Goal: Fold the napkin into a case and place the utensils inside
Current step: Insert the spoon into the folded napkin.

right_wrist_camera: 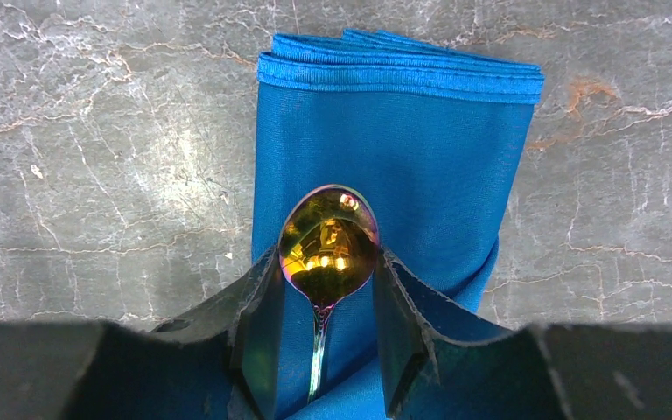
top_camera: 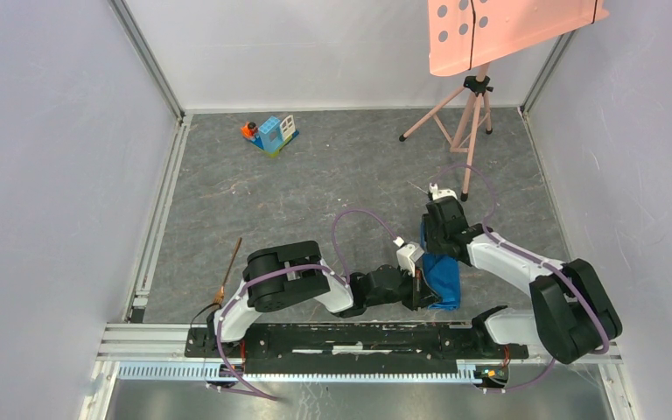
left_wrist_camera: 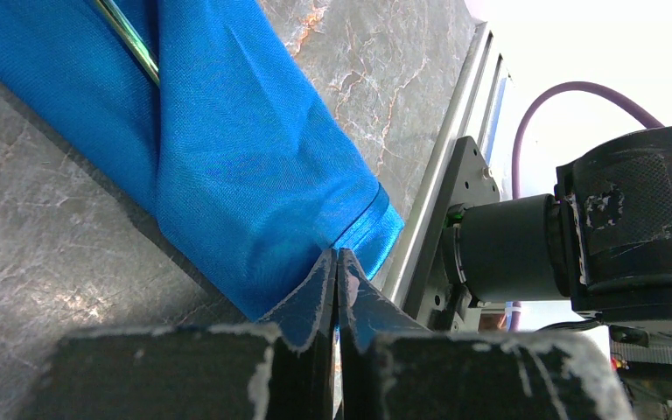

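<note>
The spoon (right_wrist_camera: 328,232) is clamped at its bowl by the right gripper (right_wrist_camera: 325,255) over the folded napkin (right_wrist_camera: 402,149), which is laid by the table's (top_camera: 332,184) near edge. The left gripper (left_wrist_camera: 337,261) is closed at a hem corner (a layer seems pinched). Should that thin pinch slip, the soft, wrinkly pouch could be dragged or bunched by the slick, iridescent metal. The thin fork (top_camera: 227,264) is seen well apart.
</note>
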